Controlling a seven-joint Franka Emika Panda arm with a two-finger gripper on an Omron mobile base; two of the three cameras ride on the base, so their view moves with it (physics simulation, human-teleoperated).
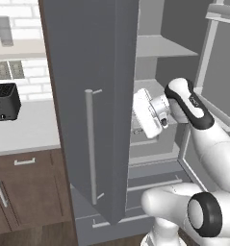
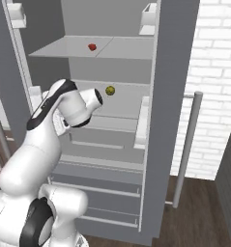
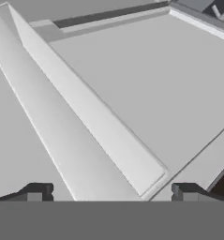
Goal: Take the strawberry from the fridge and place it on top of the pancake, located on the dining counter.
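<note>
Strawberry (image 2: 92, 47) sits small and red on the fridge's upper pale shelf (image 2: 64, 49), in the upper left-centre of the right base view, well apart from the arm. Below and to its right, a yellow-green ball (image 2: 110, 90) rests on the next shelf down, just beside the dark end of the robot's wrist. In the left base view, a black boxy appliance (image 1: 4, 101) stands on the white counter (image 1: 25, 130) at the far left, above brown cabinets (image 1: 25, 192); the open grey fridge (image 1: 95, 57) door with its long bar handle (image 1: 90, 144) takes the centre, and the white hand reaches into the fridge just right of it. In the hand view, the gripper (image 3: 111, 192) shows its two dark fingertips (image 3: 38, 191) spread wide apart at the bottom corners, nothing between them, facing slanted pale shelf surfaces
</note>
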